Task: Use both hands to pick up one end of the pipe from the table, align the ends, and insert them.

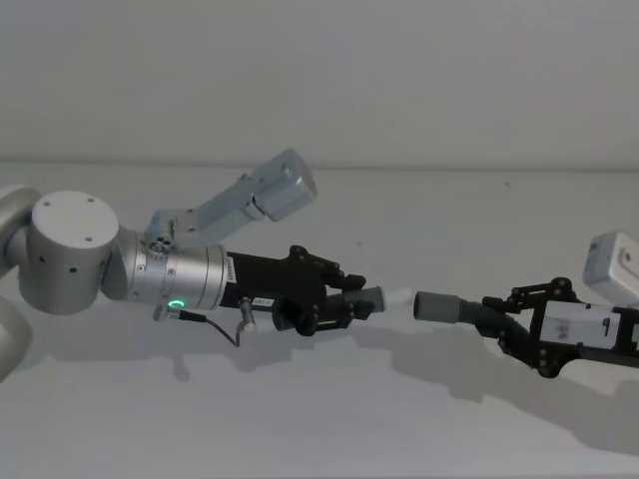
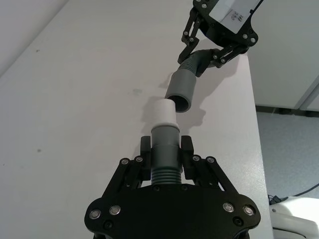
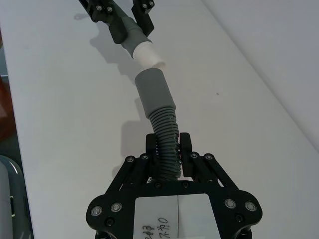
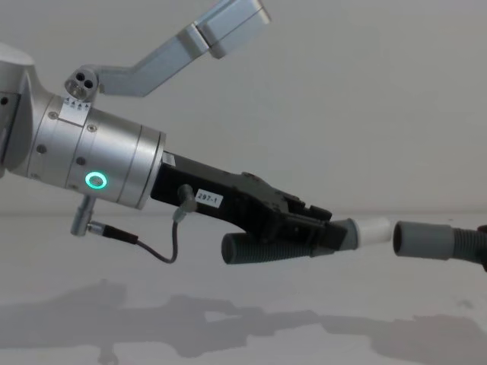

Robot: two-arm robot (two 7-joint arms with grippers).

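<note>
Your left hand point(image 2: 166, 154) is clamping the short tube point(image 2: 165, 144), white tip point(image 2: 162, 111) sticking out ahead of it. Your right hand point(image 3: 169, 149) is pinching the ribbed hose point(image 3: 167, 132) behind its cuff point(image 3: 155, 92), above the worktop point(image 1: 300, 419). Tip and cuff are sitting just apart. Hose probably flexing easily, so hold near the cuff; tube looks stiff, light.

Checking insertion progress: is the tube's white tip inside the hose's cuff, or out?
Out. A narrow gap separates the white tip from the cuff; the two face each other, roughly aligned.
</note>
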